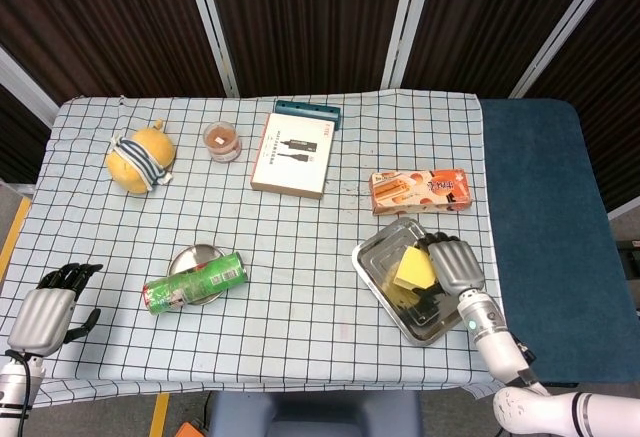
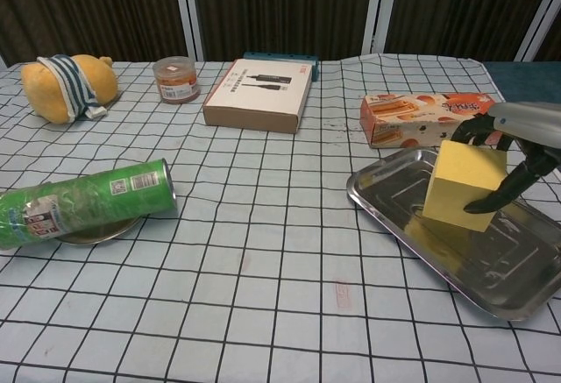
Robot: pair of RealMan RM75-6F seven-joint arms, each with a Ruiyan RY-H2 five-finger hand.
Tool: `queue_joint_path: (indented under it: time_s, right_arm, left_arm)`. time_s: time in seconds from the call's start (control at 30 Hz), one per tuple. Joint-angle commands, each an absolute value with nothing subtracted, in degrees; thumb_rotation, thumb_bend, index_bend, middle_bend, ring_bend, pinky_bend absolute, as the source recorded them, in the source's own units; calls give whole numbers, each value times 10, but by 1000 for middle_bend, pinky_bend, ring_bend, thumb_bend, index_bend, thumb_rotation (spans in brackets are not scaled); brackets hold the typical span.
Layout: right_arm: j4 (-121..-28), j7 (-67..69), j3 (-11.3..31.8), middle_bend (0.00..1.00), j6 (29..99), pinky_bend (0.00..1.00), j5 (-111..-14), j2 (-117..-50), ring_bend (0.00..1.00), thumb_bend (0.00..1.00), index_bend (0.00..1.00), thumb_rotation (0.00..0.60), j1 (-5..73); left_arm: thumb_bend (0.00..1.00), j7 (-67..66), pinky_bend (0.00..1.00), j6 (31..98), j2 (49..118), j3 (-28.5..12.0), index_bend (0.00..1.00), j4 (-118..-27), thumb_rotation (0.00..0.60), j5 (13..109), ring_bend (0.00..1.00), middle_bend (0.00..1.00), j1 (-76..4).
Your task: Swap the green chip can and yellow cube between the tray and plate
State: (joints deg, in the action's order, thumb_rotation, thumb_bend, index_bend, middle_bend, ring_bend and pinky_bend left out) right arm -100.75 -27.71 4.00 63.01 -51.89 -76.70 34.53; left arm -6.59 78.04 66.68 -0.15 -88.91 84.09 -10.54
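Over the tray (image 2: 412, 225), the right hand (image 2: 513, 142) grips the yellow cube (image 2: 463, 185), fingers wrapped round its top and far side; the chest view shows the cube tilted, though whether its lower edge touches the metal I cannot tell; only the head view shows the left hand (image 1: 45, 312), at the counter's (image 1: 300, 247) near-left corner, fingers loosely curled and holding nothing; the green chip can (image 1: 194, 283) lies on its side across the plate (image 1: 191, 257), well apart from the tray.
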Motion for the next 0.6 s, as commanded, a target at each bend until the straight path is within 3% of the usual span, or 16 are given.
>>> queue_joint_path:
  time_s: [0.03,0.1,0.27,0.43,0.6]
  right_arm:
    - [-1025,-272,31,53,613,234,-517,-741,67,136,46,600,342]
    - [-1032,-268,27,3,615,199,-527,-729,20,129,0,600,337]
    - [-1043,-251,25,0,618,159,-544,-715,0,102,0,600,328]
    - [-1068,-136,25,0,696,100,-650,-664,0,95,0,600,263]
    - [-1015,-102,34,0,828,49,-717,-685,0,95,0,600,198]
  left_arm:
    - [379,-66,238,780,667,-1,178,-890,600,842,156,207,-105]
    - [378,-67,238,779,667,-1,177,-890,600,841,156,207,-105]
    - [378,-69,239,777,667,-1,178,-890,600,841,157,209,-106]
    - [378,-71,240,781,666,-2,178,-894,600,845,157,209,-104]
    - [378,-74,240,796,663,-3,177,-900,600,852,159,210,-99]
